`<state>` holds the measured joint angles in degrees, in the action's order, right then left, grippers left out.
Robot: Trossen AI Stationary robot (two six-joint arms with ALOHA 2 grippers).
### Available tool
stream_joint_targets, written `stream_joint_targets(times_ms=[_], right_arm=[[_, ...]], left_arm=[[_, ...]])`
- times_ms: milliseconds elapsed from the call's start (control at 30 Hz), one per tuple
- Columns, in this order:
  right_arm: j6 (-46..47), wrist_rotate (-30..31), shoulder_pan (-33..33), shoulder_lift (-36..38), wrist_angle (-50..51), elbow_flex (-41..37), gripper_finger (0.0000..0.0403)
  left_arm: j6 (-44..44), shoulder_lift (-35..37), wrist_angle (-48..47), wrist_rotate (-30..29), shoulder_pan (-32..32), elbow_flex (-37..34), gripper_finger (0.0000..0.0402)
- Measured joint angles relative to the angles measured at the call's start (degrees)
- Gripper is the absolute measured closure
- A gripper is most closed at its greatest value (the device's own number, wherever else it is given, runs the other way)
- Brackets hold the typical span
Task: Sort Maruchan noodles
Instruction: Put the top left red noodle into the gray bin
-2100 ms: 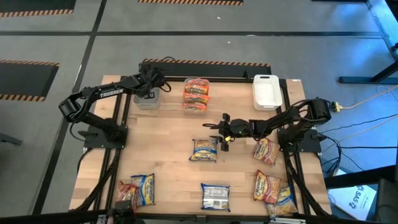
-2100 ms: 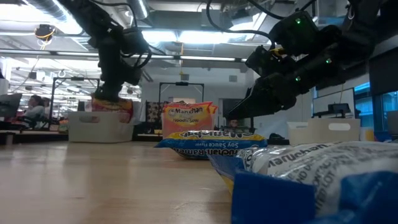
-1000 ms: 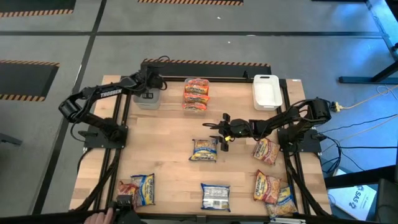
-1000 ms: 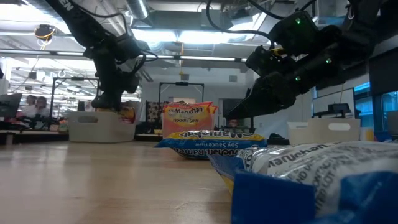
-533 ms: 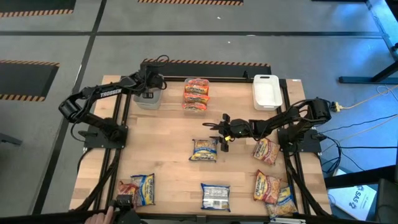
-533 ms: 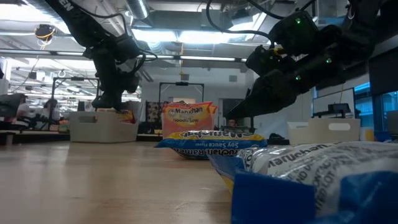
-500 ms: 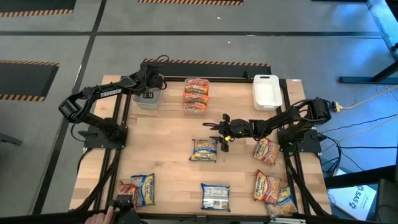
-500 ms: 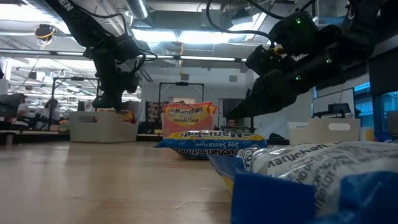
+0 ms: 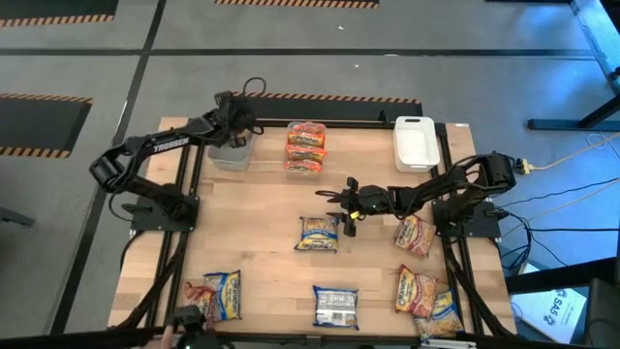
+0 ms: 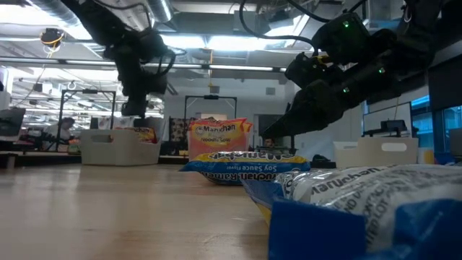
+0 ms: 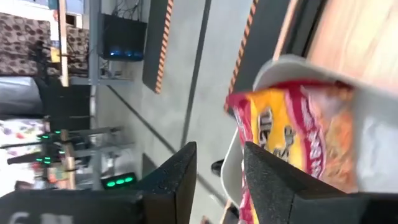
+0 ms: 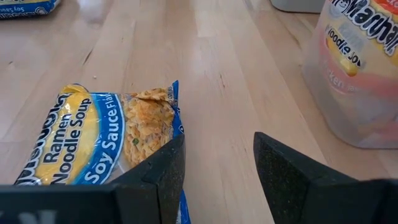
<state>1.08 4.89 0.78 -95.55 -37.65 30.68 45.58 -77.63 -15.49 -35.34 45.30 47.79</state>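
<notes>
My left gripper point(image 9: 232, 136) hangs open just above the clear bin point(image 9: 229, 155) at the table's far left. A dark red-and-yellow Maruchan packet point(image 11: 292, 143) lies inside that bin, clear of the fingers; the low view shows it point(image 10: 144, 133) poking over the bin's rim below the gripper point(image 10: 133, 110). My right gripper point(image 12: 214, 180) stands open mid-table, a little above and beside a blue-yellow-white soy sauce packet point(image 12: 93, 137) that lies flat on the wood point(image 9: 318, 233).
A middle bin point(image 9: 304, 147) holds pink-orange packets, and a white bin point(image 9: 415, 142) stands at the far right. Loose packets lie near left point(image 9: 213, 296), near middle point(image 9: 335, 305) and along the right side point(image 9: 415, 236), point(image 9: 426, 296). A person's hand point(image 9: 167, 335) shows at the near edge.
My left gripper has opened and let go of the dark red-and-yellow packet, which now lies in the clear bin. The gripper has shifted and rolled a little.
</notes>
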Motion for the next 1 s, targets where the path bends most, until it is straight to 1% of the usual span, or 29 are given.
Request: stream_joint_targets(times_ms=[67,167,267,333,367,400,467,567,633,733,867,1000], right_arm=[[0.0,0.0,0.0,0.0,0.0,0.0,0.0226],[0.0,0.0,0.0,0.0,0.0,0.0,0.0226],[0.0,0.0,0.0,0.0,0.0,0.0,0.0226],[0.0,0.0,0.0,0.0,0.0,0.0,0.0226],[0.0,0.0,0.0,0.0,0.0,0.0,0.0226],[-0.1,0.0,0.0,0.0,0.0,0.0,0.0226],[-0.3,0.0,0.0,0.0,0.0,0.0,0.0226],[-0.9,0.0,0.0,0.0,0.0,0.0,0.0226],[-1.0,0.0,0.0,0.0,0.0,0.0,0.0226],[-1.0,0.0,0.0,0.0,0.0,0.0,0.0226],[-1.3,0.0,0.0,0.0,0.0,0.0,0.0226],[-1.4,0.0,0.0,0.0,0.0,0.0,0.0226]], left_arm=[[-4.1,0.8,-1.9,1.5,-0.4,1.3,0.0273],[-15.7,1.9,-5.3,6.2,0.4,3.5,0.0272],[-26.3,2.1,-12.2,15.0,3.6,7.8,0.027],[-30.7,1.6,-16.6,22.1,5.5,10.9,0.0265],[-32.4,1.0,-18.2,24.6,6.0,12.7,0.0262],[-33.6,0.2,-19.9,25.4,6.3,14.5,0.0259],[-34.7,-1.8,-24.6,24.7,6.9,18.1,0.0252],[-34.5,-7.0,-32.3,20.4,8.4,23.6,0.0245],[-32.8,-11.7,-38.5,20.3,9.4,27.4,0.0245],[-29.6,-18.1,-44.5,21.0,10.3,32.4,0.025],[-27.0,-23.8,-48.7,18.1,10.6,37.4,0.0259],[-25.1,-26.4,-49.6,16.8,11.1,38.7,0.0268]])
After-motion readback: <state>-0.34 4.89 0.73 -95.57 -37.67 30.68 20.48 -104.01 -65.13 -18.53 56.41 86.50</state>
